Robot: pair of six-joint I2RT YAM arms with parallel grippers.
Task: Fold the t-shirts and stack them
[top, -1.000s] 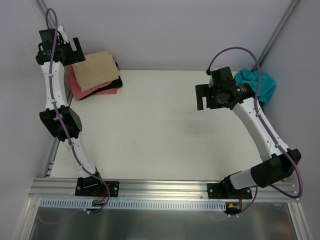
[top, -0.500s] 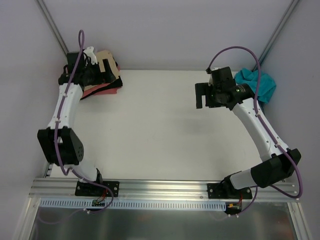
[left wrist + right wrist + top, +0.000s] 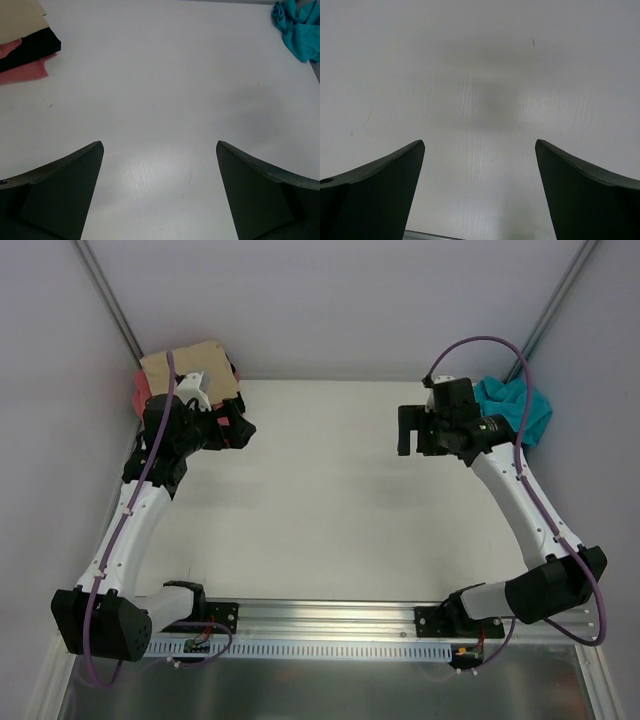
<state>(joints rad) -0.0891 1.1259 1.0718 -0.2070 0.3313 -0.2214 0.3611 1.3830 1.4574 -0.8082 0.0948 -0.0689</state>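
Three shirts (image 3: 185,365) lie stacked at eleven o'clock; the teal shirt (image 3: 518,405) waits crumpled at one o'clock. Our left claw (image 3: 238,430) and right claw (image 3: 406,432) gape empty, free to fetch it.

A white table (image 3: 320,500) fills the middle of the overhead view. Its matte surface looks faintly ribbed in the wrist views and carries a few small dark specks (image 3: 533,43). Pale lilac-grey walls (image 3: 330,300) enclose it on three sides, with slanted metal posts (image 3: 105,290) at the back corners. Along the near edge run an aluminium rail (image 3: 330,612), a white slotted strip (image 3: 330,649) and a shiny metal sheet (image 3: 320,690).
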